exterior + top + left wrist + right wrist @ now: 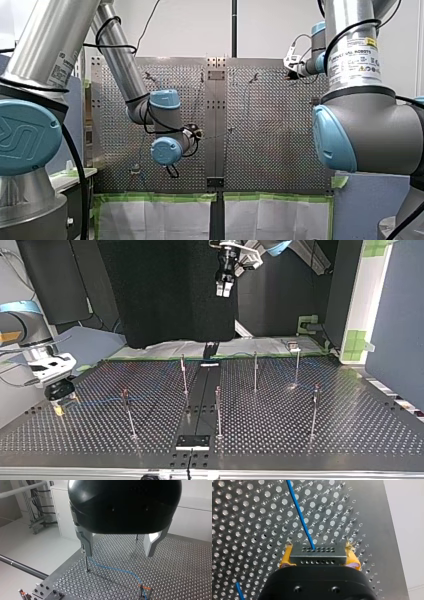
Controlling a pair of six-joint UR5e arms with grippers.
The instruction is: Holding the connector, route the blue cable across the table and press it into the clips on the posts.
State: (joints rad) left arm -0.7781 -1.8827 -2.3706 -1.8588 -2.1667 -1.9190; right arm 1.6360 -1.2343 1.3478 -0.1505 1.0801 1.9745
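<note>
Yellow pads (286, 558) of the right gripper (318, 555) clamp the connector (317, 553) by its ends, low over the table (247, 515). From the connector, the blue cable (299, 512) runs off toward the posts (184, 374). Farther back, the left gripper (118, 553) hangs high, jaws wide apart.

Letters O to U along perforated table (374, 517) edge, "UNIVERSAL ROBOTS" label (356, 59) on my right arm (370, 125)
</note>
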